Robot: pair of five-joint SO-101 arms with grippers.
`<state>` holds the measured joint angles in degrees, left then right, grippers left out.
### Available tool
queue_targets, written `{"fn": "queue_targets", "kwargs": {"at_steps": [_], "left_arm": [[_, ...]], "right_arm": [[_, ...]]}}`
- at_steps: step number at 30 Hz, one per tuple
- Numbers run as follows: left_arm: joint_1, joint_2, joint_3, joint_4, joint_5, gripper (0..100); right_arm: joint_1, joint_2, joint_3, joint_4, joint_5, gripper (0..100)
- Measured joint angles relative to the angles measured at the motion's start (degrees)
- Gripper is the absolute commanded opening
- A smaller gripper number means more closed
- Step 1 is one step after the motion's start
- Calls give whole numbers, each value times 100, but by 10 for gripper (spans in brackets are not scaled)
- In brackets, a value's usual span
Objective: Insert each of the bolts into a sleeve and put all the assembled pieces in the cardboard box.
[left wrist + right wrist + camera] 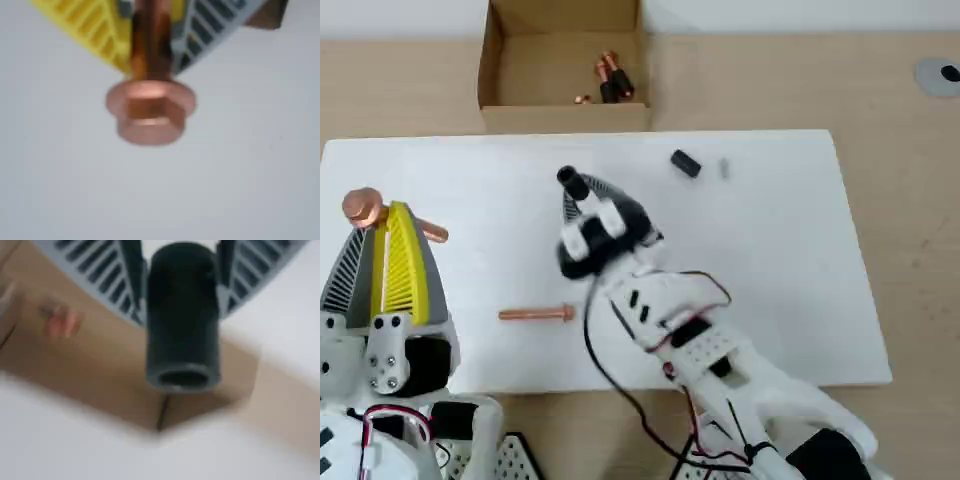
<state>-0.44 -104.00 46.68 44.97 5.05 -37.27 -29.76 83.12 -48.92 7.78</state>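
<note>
At the lower left of the high view the left fingers (402, 265) — one yellow, one grey — are clenched on a bolt (363, 205). Its copper head sticks out past the tips over the white sheet (790, 300). A copper stub (433, 232) pokes out just right of the yellow finger. I cannot tell whether it belongs to that bolt or to another.

In the centre of the frame the right fingers (100, 270) grasp a black sleeve (570, 182), which points toward the upper left. The right wrist view shows its open end facing a corner of the box (495, 60).

The box stands at upper centre on the wooden worktop (900, 180), right at the sheet's upper edge. Inside it, assembled pieces (612, 78) of copper and black lie near the right wall, and a small copper bit (582, 99) lies by the near wall.

A loose bolt (535, 314) lies flat on the sheet between the two arms, just left of the right arm (700, 340). That arm runs up from the lower right and covers part of the sheet.

A second sleeve (685, 163) lies on the sheet to the right of the held one, with a grey bit (724, 168) just beside it. A grey disc (940, 75) sits on the worktop at the upper right edge — well apart from everything else.
</note>
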Motion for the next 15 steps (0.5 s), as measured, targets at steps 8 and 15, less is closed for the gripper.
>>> {"fn": "queue_targets", "kwargs": {"at_steps": [8, 15], "left_arm": [[167, 176, 1644, -1899, -237, 5], [1398, 633, 2251, -2716, -387, 5]], "right_arm": [[-378, -70, 1204, -3024, 378, 9], [-431, -264, 1266, -3341, 281, 9]]}}
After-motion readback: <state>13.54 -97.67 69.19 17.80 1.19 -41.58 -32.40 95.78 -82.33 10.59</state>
